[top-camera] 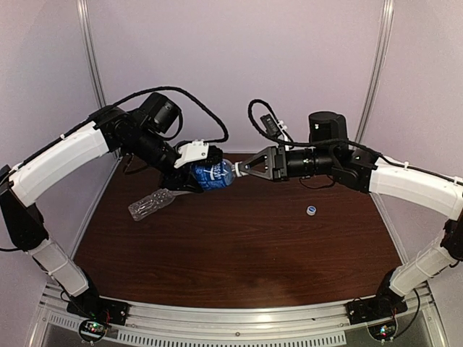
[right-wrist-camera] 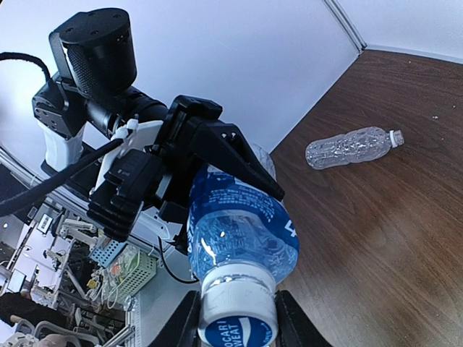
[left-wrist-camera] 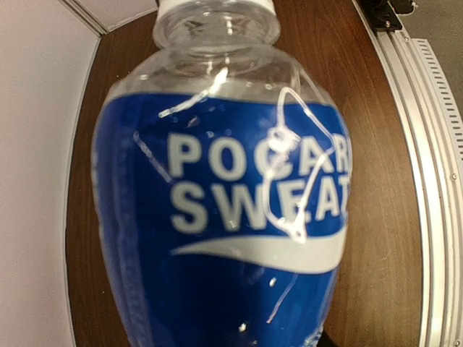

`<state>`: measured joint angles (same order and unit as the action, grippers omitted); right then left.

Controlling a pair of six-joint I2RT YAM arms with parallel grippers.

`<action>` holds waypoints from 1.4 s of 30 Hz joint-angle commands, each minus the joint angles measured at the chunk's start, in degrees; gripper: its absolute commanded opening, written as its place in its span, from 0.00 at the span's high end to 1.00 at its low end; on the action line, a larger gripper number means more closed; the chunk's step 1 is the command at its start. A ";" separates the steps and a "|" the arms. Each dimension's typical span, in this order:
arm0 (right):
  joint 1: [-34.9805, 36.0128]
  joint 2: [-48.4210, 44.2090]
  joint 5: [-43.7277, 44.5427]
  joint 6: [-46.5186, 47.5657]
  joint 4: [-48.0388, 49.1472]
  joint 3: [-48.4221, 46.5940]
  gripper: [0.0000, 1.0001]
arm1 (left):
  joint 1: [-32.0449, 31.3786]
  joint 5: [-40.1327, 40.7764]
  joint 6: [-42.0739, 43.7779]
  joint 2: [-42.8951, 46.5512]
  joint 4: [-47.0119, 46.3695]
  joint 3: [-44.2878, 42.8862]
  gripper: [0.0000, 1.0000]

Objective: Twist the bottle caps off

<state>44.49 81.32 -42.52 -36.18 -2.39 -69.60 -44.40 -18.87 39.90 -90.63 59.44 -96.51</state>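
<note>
Two bottles, two caps. The labelled bottle (top-camera: 212, 176) is clamped horizontally in the left gripper (top-camera: 194, 178) above the table (top-camera: 239, 253), its cap (right-wrist-camera: 237, 318) pointed rightward and pinched by the right gripper (top-camera: 240, 170). The unlabelled bottle (top-camera: 150, 205) and loose cap (top-camera: 311, 210) are laid on the table.

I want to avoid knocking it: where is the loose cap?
Top external view: the loose cap lies on the table's right half, in front of the right arm, far from the unlabelled bottle.

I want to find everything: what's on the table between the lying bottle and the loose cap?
Nothing; the top view shows bare table between the unlabelled bottle and loose cap.
</note>
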 commanded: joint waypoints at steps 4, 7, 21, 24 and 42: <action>-0.28 0.58 -0.16 1.52 -2.32 -1.35 0.87 | 0.12 -0.20 -0.37 1.45 -2.40 0.14 0.60; -0.28 0.75 0.95 5.22 -5.56 -2.68 1.00 | 0.11 -0.96 0.01 1.33 -1.91 0.26 0.60; 6.63 -10.02 12.03 62.38 -13.49 0.09 1.00 | 0.17 -7.34 4.55 -0.57 4.33 0.99 0.60; 7.66 -9.79 13.83 72.30 -17.60 -0.87 1.00 | 0.08 -7.72 5.13 -0.94 5.46 0.89 0.60; 8.04 -14.85 16.62 97.42 -15.31 3.66 1.00 | 0.04 -9.07 6.56 -1.32 7.43 1.34 0.60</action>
<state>53.06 70.61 -30.44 57.04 -16.29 -67.94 -46.35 -29.43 45.93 -91.98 60.49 -95.98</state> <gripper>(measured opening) 0.292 0.403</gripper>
